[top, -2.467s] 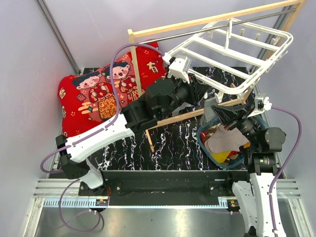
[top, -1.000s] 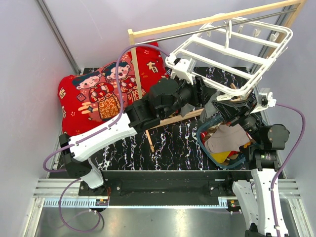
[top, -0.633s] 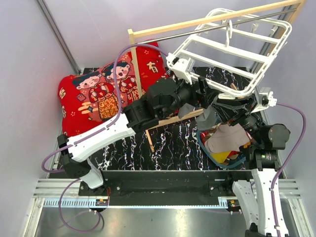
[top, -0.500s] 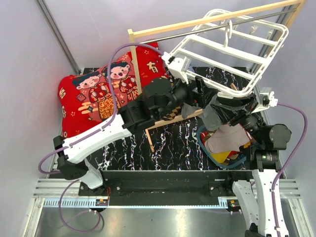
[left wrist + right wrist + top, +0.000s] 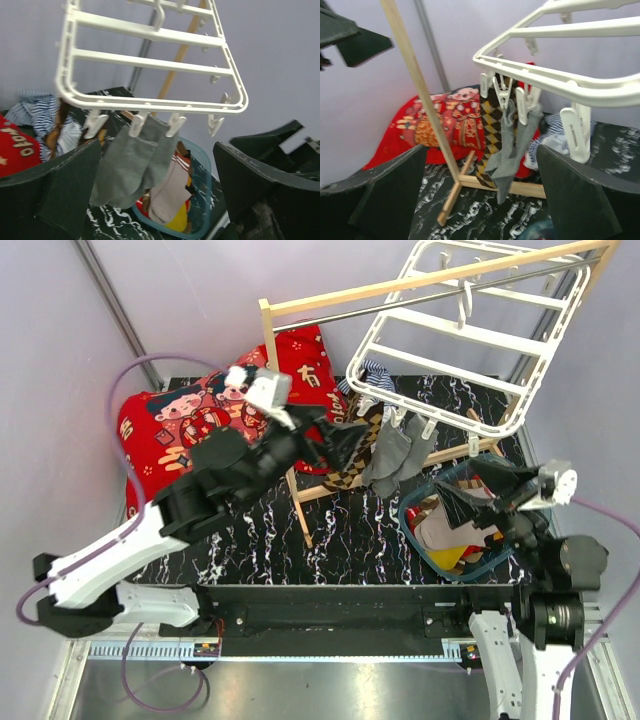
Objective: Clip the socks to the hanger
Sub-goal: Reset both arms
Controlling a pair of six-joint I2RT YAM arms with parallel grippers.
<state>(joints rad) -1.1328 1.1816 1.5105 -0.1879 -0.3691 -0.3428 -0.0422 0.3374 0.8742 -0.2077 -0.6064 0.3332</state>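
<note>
The white hanger (image 5: 470, 330) hangs tilted from the rod of the wooden rack at the back right. Two plain grey socks (image 5: 397, 455) dangle side by side from clips on its near rail. A diamond-checkered sock (image 5: 358, 455) hangs just left of them. My left gripper (image 5: 335, 440) stands open to the left of the socks, holding nothing. In the left wrist view the hanger (image 5: 150, 104) and grey socks (image 5: 132, 165) lie beyond its open fingers (image 5: 65, 195). My right gripper (image 5: 480, 492) is open over the basket. Its view shows the hanger (image 5: 545, 80), the grey socks (image 5: 512, 145) and the checkered sock (image 5: 492, 125) ahead.
A blue basket (image 5: 408, 530) of mixed clothes sits at the front right. The wooden rack (image 5: 281, 390) stands mid-table with its foot (image 5: 452, 192) on the black marble top. A red printed cushion (image 5: 180, 435) lies at the back left. A blue-and-white striped cloth (image 5: 40, 112) lies behind the socks.
Both grippers have opened and drawn back from the hanger. The hanger's near rail has dropped, and the grey socks now hang free from its clips.
</note>
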